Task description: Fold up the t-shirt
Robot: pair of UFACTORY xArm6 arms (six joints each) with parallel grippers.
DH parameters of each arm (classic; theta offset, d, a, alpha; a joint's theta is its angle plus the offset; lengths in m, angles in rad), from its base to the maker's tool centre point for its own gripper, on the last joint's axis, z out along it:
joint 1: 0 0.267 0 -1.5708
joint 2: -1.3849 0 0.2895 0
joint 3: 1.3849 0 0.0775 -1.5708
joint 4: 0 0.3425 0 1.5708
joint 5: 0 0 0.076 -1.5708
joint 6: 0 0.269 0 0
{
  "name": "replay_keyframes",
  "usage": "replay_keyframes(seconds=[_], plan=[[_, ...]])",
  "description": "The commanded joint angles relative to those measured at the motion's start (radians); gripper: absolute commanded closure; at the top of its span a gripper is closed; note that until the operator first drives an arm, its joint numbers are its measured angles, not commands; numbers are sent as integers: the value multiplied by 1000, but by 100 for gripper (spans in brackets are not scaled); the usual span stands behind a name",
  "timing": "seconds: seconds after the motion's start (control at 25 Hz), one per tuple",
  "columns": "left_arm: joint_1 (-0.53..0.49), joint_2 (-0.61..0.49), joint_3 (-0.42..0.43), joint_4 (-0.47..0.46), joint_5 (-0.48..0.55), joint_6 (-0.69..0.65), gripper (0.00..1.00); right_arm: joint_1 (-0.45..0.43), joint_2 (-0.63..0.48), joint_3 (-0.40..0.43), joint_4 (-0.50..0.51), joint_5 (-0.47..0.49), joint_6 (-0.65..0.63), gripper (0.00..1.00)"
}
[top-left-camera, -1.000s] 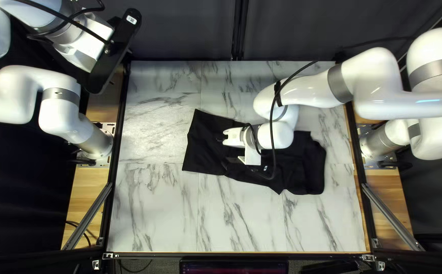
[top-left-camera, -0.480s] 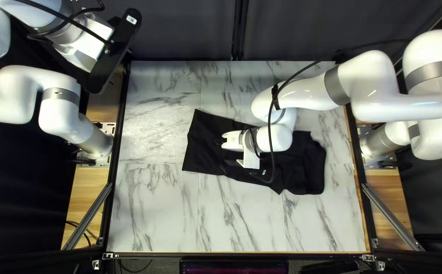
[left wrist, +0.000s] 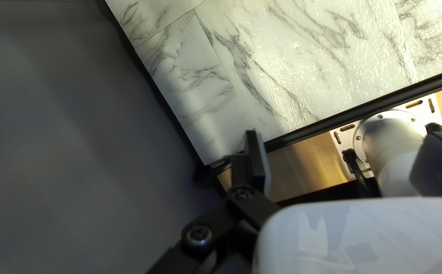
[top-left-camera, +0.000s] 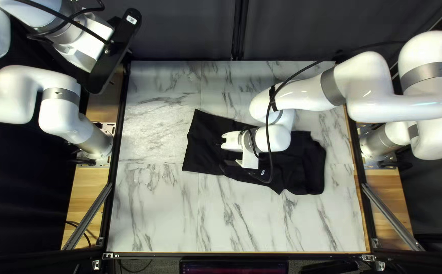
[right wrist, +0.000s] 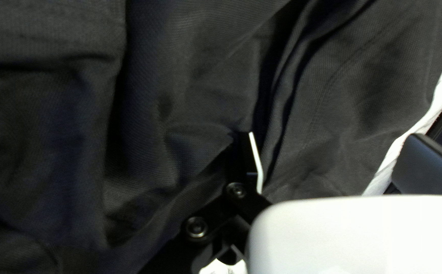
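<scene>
My right arm (top-left-camera: pixel 302 96) has shifted slightly toward the left of the table (top-left-camera: pixel 155 213), its gripper (right wrist: pixel 335 147) released over the seemingly part-folded T-shirt (top-left-camera: pixel 203 147) at table centre, the next grasp apparently unmade.

Robotics lab, bolted arms (top-left-camera: pixel 403 109), dark curtain (top-left-camera: pixel 185 30)

"What's hidden in the top left view?"

"The middle of the t-shirt (top-left-camera: pixel 205 147), beneath my right arm (top-left-camera: pixel 302 96). The right gripper's (top-left-camera: pixel 219 142) tips blend into the dark folds."

"And the left gripper (top-left-camera: pixel 81 58)?"

"Its fingers are out of sight there, and the left arm (top-left-camera: pixel 15 109) is cut off by the edge. So is the screen (top-left-camera: pixel 233 267)."

"The wrist views?"

"Each crops one finger; the right one crops the t-shirt too."
</scene>
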Motion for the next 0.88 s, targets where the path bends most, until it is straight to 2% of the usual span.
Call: replay_keyframes(seconds=[0.04, 0.2, 0.48, 0.8, 0.84, 0.88], plan=[[0, 0, 0, 0, 0, 0, 0, -7, 13, -30, 20, 3, -31, 0], [0, 0, 0, 0, 0, 0, 0, -7, 10, -42, 38, 9, -56, 0], [0, 0, 0, 0, 0, 0, 0, -9, -34, -17, 61, 31, -85, 0], [0, 0, 0, 0, 0, 0, 0, -16, -2, -9, -34, 30, 20, 0], [0, 0, 0, 0, 0, 0, 0, -15, 4, -10, -37, 28, 25, 2], [0, 0, 0, 0, 0, 0, 0, -15, 5, -10, -35, 27, 23, 9]])
